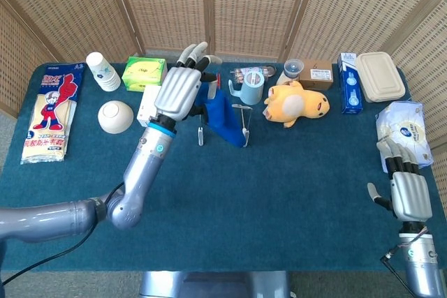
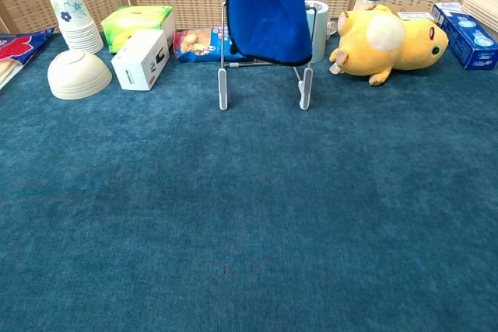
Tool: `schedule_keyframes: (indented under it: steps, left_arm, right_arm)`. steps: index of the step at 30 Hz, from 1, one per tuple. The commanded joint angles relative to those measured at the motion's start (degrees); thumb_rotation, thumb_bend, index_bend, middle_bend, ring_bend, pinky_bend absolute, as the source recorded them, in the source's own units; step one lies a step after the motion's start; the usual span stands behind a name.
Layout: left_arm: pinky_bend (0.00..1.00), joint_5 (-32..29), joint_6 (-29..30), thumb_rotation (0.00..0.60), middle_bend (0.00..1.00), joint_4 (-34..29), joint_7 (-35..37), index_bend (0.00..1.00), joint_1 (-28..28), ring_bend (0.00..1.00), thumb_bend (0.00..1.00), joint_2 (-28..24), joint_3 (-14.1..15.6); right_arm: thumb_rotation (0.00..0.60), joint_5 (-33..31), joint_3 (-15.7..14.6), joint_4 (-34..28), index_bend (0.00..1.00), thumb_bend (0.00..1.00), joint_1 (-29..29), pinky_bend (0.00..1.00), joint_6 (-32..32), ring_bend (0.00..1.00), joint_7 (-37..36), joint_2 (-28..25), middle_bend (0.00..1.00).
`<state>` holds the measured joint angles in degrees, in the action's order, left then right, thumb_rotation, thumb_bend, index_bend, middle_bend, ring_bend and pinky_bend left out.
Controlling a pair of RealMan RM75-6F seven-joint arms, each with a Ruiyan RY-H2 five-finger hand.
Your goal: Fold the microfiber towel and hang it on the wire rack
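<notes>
The blue microfiber towel (image 1: 225,118) hangs from my left hand at the wire rack (image 1: 244,131) at the back middle of the table. In the chest view the towel (image 2: 266,13) drapes down between the rack's two white feet (image 2: 306,88), and its top is cut off by the frame. My left hand (image 1: 178,94) is at the towel's upper left end and holds it from above, its fingertips pointing up and away. The chest view does not show this hand. My right hand (image 1: 408,197) hovers open and empty above the table's right edge.
A yellow plush toy (image 1: 297,102) and a light blue mug (image 1: 251,88) stand just right of and behind the rack. A white box (image 1: 149,105), a bowl (image 1: 115,116), paper cups (image 1: 103,71) and a green box (image 1: 144,72) are to its left. A tissue pack (image 1: 401,130) lies at the far right.
</notes>
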<state>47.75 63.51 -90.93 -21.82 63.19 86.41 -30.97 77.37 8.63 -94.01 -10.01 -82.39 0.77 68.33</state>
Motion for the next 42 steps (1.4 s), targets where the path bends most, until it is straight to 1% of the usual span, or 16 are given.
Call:
schedule_keyframes:
  steps: [1, 8, 11, 16, 25, 34, 42]
  left_arm:
    - [0.0, -1.7, -0.7, 0.6, 0.27, 3.9, -0.7, 0.74, 2.3, 0.03, 0.51, 2.3, -0.5]
    - [0.0, -4.2, -1.6, 0.6, 0.27, 9.6, -1.5, 0.74, 5.0, 0.03, 0.51, 5.1, -0.4]
    - [0.0, -5.9, -2.7, 0.6, 0.27, 13.4, -2.0, 0.74, 6.5, 0.03, 0.51, 7.0, -0.3]
    - [0.0, -6.6, -3.9, 0.6, 0.26, 18.5, -1.5, 0.74, 8.3, 0.03, 0.51, 9.5, -0.4]
    - [0.0, -8.4, -6.5, 0.6, 0.26, 28.4, -0.3, 0.74, 11.5, 0.03, 0.51, 13.5, -1.6]
    - [0.0, -8.8, -10.1, 0.6, 0.26, 39.7, 1.9, 0.73, 14.5, 0.03, 0.51, 18.9, -1.7]
    - [0.0, -6.7, -14.0, 0.6, 0.26, 49.8, 5.5, 0.73, 17.5, 0.03, 0.51, 23.6, -1.5]
  right_arm:
    - [0.6, 0.0, 0.0, 0.1, 0.04, 0.31, 0.2, 0.0, -0.2, 0.0, -0.1, -0.1, 0.01]
    - [0.6, -0.2, -0.1, 0.4, 0.04, 0.3, 1.2, 0.0, -0.7, 0.0, -0.7, -0.5, 0.01]
    - [0.6, -0.3, -0.2, 0.5, 0.04, 0.3, 1.6, 0.0, -0.9, 0.0, -1.2, -0.6, 0.01]
    - [0.6, -0.7, -0.2, 0.8, 0.04, 0.31, 2.1, 0.0, -1.0, 0.0, -1.4, -0.6, 0.01]
    - [0.6, -1.4, 0.0, 1.0, 0.04, 0.3, 3.2, 0.0, -1.7, 0.0, -1.6, -0.9, 0.01]
    - [0.6, -1.5, 0.2, 0.7, 0.04, 0.3, 3.9, 0.0, -2.1, 0.0, -1.5, -1.2, 0.01]
    - [0.6, -1.8, 0.3, 0.1, 0.04, 0.3, 4.4, 0.0, -2.3, 0.0, -1.2, -1.5, 0.01]
